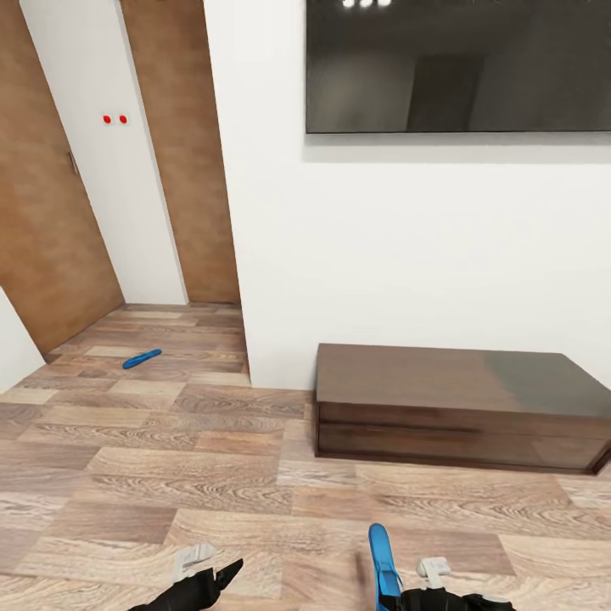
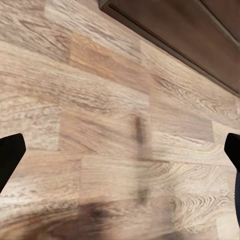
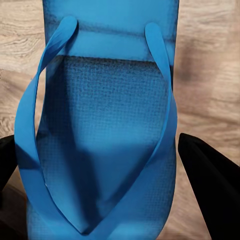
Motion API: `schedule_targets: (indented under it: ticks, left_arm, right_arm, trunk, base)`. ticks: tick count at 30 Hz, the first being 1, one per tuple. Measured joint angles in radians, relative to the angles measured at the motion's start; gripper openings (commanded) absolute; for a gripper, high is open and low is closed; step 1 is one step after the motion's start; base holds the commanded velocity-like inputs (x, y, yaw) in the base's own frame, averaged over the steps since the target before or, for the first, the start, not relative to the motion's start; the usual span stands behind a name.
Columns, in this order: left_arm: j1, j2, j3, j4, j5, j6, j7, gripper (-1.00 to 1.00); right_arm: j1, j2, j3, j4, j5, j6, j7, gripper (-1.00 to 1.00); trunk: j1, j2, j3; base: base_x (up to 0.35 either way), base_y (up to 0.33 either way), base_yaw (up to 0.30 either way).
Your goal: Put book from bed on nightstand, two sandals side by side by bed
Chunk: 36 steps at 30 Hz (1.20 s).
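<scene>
One bright blue sandal (image 1: pixel 383 562) stands on edge at the bottom of the head view, with my right gripper (image 1: pixel 400 596) shut on it. In the right wrist view the sandal (image 3: pixel 107 125) shows its straps and sole between the two black fingers (image 3: pixel 210 175). The other blue sandal (image 1: pixel 142 359) lies flat on the wood-plank floor at the far left, near the doorway. My left gripper (image 1: pixel 214 580) hangs low over the floor; its fingers (image 2: pixel 10 156) are spread wide and hold nothing. The book, the bed and the nightstands are out of view.
A long dark-brown dresser (image 1: pixel 458 407) stands against the white wall under a wall-mounted screen (image 1: pixel 458 64). A wall corner (image 1: pixel 242 339) juts out between the dresser and a passage with wooden doors (image 1: pixel 42 229).
</scene>
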<state>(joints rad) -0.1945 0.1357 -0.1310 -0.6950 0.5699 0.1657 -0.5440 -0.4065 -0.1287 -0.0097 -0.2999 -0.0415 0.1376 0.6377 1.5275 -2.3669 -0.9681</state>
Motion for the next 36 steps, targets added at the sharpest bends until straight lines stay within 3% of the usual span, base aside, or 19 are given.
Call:
schedule_targets:
  ticks: [22,27,36]
  left_arm:
    - [0.0,0.0,-0.014,0.003,-0.001,-0.006,0.004,1.0]
    - [0.0,0.004,-0.014,0.003,0.0,-0.057,0.017,1.0]
    - [0.0,-0.001,-0.021,0.02,0.0,-0.122,0.183,1.0]
  right_arm:
    - [0.0,0.0,0.0,0.001,-0.001,0.0,0.003,-1.0]
    - [0.0,0.0,0.0,0.001,-0.001,0.0,0.003,-1.0]
    - [0.0,0.0,-0.001,0.001,-0.001,0.001,0.004,-1.0]
  trunk:
    - [-0.084,0.154,0.069]
    - [-0.104,0.189,0.085]
    - [-0.138,0.252,0.113]
  base:
    - [0.0,0.0,0.0]
    - [0.0,0.0,0.0]
    - [0.0,0.0,0.0]
